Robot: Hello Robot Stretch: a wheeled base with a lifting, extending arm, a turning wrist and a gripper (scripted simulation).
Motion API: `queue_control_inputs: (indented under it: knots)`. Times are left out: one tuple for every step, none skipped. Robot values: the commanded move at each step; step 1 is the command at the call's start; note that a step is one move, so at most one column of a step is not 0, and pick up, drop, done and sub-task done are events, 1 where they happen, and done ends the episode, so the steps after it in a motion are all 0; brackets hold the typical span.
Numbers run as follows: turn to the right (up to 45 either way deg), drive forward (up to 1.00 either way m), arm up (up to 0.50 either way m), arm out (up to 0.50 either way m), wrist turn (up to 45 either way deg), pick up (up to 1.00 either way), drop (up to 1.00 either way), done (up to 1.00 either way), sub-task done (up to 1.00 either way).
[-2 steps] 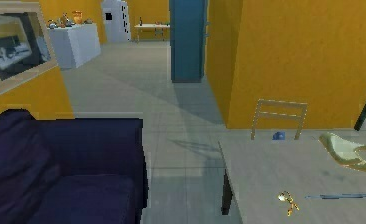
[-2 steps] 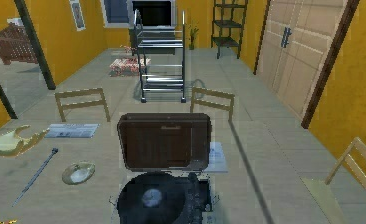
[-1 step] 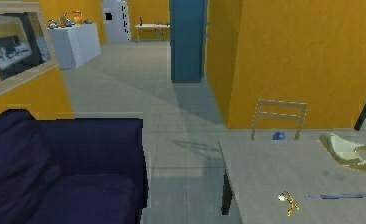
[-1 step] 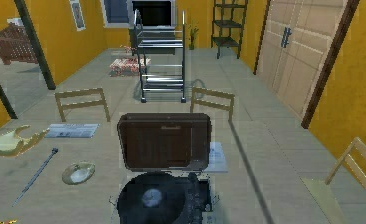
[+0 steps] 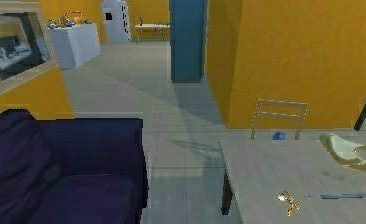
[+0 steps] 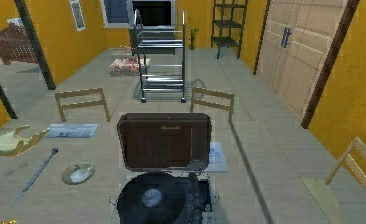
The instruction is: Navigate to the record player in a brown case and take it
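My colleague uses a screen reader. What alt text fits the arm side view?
A record player with a black disc sits on a pale table, its brown case lid raised behind it. Two wooden chairs stand at the table's far edge, a metal cart beyond.

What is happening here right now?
The robot stands alongside a table. The record player sits on it close by, its brown case lid raised and a black disc showing, not yet taken. A plate and a paper lie to its left. Ahead is a dark blue sofa.
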Motion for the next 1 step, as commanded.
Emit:
queue_control_inputs:
  knots:
    - [0.0,0.0,0.0,0.08,0.0,0.0,0.0,0.0,0.0]
